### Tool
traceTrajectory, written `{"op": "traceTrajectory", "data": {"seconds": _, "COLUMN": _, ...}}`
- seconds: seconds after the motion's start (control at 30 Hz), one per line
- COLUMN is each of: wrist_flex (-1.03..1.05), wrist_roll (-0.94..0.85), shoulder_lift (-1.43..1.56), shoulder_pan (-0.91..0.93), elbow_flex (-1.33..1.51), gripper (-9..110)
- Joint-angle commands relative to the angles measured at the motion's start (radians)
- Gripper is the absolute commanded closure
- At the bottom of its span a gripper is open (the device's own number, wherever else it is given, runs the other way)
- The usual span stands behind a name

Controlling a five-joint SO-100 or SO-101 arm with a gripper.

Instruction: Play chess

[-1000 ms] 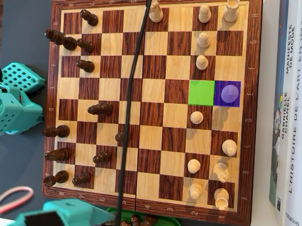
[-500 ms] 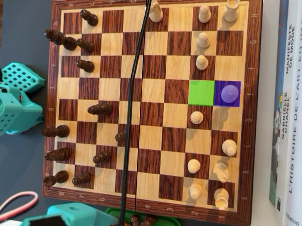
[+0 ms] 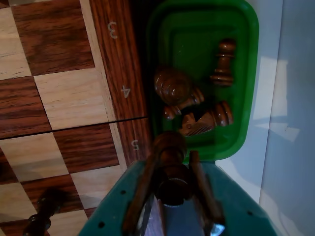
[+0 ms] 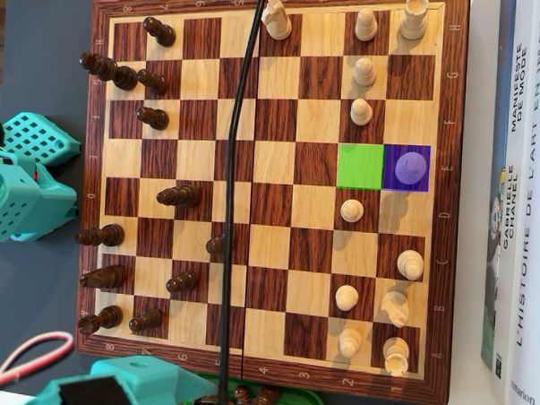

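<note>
In the wrist view my gripper (image 3: pixel 172 158) is shut on a dark wooden chess piece (image 3: pixel 170 169), holding it over the near edge of a green tray (image 3: pixel 246 73), just right of the board's numbered border. The tray holds other dark pieces: a pawn (image 3: pixel 224 61), a round-headed piece (image 3: pixel 172 86) and a knight (image 3: pixel 203 120). In the overhead view my teal arm (image 4: pixel 128 380) reaches to the tray (image 4: pixel 288 402) below the chessboard (image 4: pixel 280 180); the jaws are hidden there. A green square (image 4: pixel 359 165) and a purple square with a white piece (image 4: pixel 406 167) are marked.
A black cable (image 4: pixel 240 165) runs down across the board. Dark pieces stand on the board's left side, white pieces on its right. Books (image 4: pixel 521 204) lie along the right edge. Another teal arm part (image 4: pixel 24 187) sits left of the board. A dark piece (image 3: pixel 44 211) stands near my gripper.
</note>
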Motion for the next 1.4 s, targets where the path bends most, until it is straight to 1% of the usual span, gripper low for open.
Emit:
{"op": "traceTrajectory", "data": {"seconds": 0.0, "wrist_flex": 0.002, "wrist_roll": -0.002, "shoulder_lift": 0.006, "shoulder_pan": 0.002, "elbow_flex": -0.055, "gripper": 88}}
{"op": "traceTrajectory", "data": {"seconds": 0.1, "wrist_flex": 0.002, "wrist_roll": -0.002, "shoulder_lift": 0.006, "shoulder_pan": 0.002, "elbow_flex": -0.057, "gripper": 84}}
{"op": "traceTrajectory", "data": {"seconds": 0.27, "wrist_flex": 0.002, "wrist_roll": -0.003, "shoulder_lift": 0.006, "shoulder_pan": -0.002, "elbow_flex": -0.057, "gripper": 84}}
{"op": "traceTrajectory", "data": {"seconds": 0.4, "wrist_flex": 0.002, "wrist_roll": -0.002, "shoulder_lift": 0.012, "shoulder_pan": -0.041, "elbow_flex": -0.057, "gripper": 84}}
{"op": "traceTrajectory", "data": {"seconds": 0.67, "wrist_flex": 0.002, "wrist_roll": 0.029, "shoulder_lift": 0.229, "shoulder_pan": -0.161, "elbow_flex": 0.012, "gripper": 84}}
{"op": "traceTrajectory", "data": {"seconds": 0.83, "wrist_flex": -0.002, "wrist_roll": 0.135, "shoulder_lift": 0.400, "shoulder_pan": -0.291, "elbow_flex": 0.135, "gripper": 84}}
{"op": "traceTrajectory", "data": {"seconds": 1.07, "wrist_flex": -0.009, "wrist_roll": 0.293, "shoulder_lift": 0.600, "shoulder_pan": -0.523, "elbow_flex": 0.299, "gripper": 84}}
{"op": "traceTrajectory", "data": {"seconds": 1.23, "wrist_flex": -0.009, "wrist_roll": 0.345, "shoulder_lift": 0.627, "shoulder_pan": -0.672, "elbow_flex": 0.324, "gripper": 84}}
{"op": "traceTrajectory", "data": {"seconds": 1.37, "wrist_flex": -0.015, "wrist_roll": 0.376, "shoulder_lift": 0.600, "shoulder_pan": -0.753, "elbow_flex": 0.304, "gripper": 84}}
